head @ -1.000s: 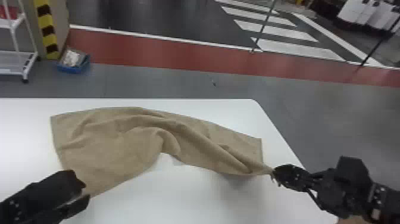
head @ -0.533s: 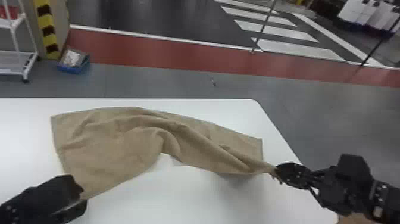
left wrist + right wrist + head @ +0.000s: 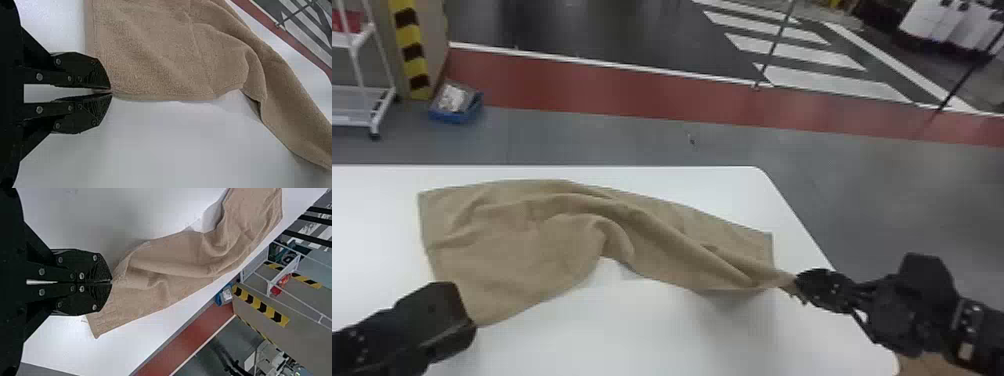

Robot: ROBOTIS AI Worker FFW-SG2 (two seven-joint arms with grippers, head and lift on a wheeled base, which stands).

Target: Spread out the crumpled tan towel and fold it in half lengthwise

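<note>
The tan towel (image 3: pixel 532 240) lies across the white table, its left part fairly broad and flat, its right part drawn into long folds. At its near left corner is my left gripper (image 3: pixel 469 322); in the left wrist view the left gripper (image 3: pixel 111 91) has its fingertips nearly closed on that corner of the towel (image 3: pixel 156 58). My right gripper (image 3: pixel 797 282) pinches the towel's near right end close to the table's right edge. From the right wrist, the right gripper (image 3: pixel 111 282) is shut on the gathered edge of the towel (image 3: pixel 176 266).
The white table (image 3: pixel 632 340) has its rounded far right corner behind the towel, and its right edge runs under my right arm. On the floor beyond stand a blue bin (image 3: pixel 454 107) and a white rack (image 3: pixel 377 100).
My left gripper has shifted slightly at the towel's near left corner, and its fingers have nearly come together there. The right gripper has moved very slightly right, still holding its end.
</note>
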